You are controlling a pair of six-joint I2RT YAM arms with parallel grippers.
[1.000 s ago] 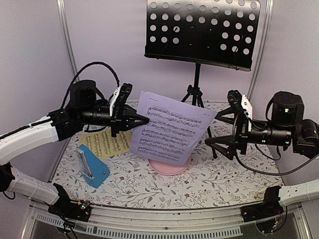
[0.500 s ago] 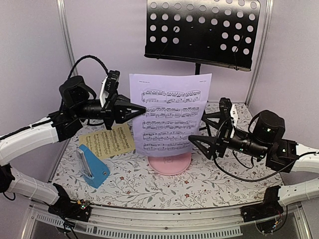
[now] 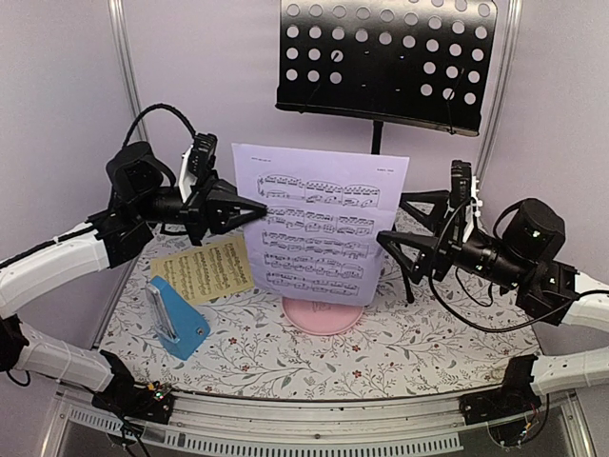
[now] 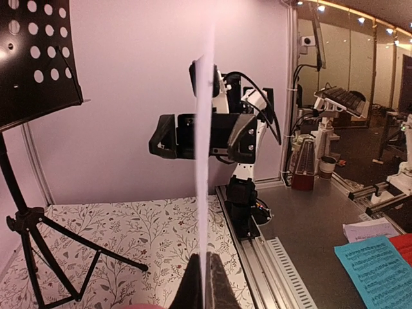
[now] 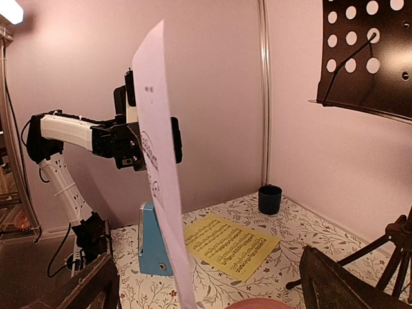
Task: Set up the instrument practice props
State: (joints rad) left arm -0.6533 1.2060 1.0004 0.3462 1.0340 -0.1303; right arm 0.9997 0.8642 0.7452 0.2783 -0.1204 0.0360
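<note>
The lilac sheet of music (image 3: 319,224) hangs upright in the air above the table's middle. My left gripper (image 3: 255,206) is shut on its left edge. In the left wrist view the sheet (image 4: 204,161) is edge-on, rising from the shut left gripper (image 4: 205,278). My right gripper (image 3: 398,221) is open at the sheet's right edge. In the right wrist view the sheet (image 5: 161,193) passes between the wide-apart fingers of the right gripper (image 5: 212,290), touching neither. The black music stand (image 3: 385,62) is behind. The yellow sheet (image 3: 205,269) and blue metronome (image 3: 176,319) are at the left.
A pink round plate (image 3: 324,314) lies on the floral tablecloth under the lilac sheet. A small dark cup (image 5: 270,198) sits by the back left wall. The stand's tripod legs (image 4: 38,225) spread at the back, near my right arm.
The left arm lifted the lilac sheet and turned it from tilted to upright, facing the camera. The right gripper swung in toward the sheet's right edge, staying open.
</note>
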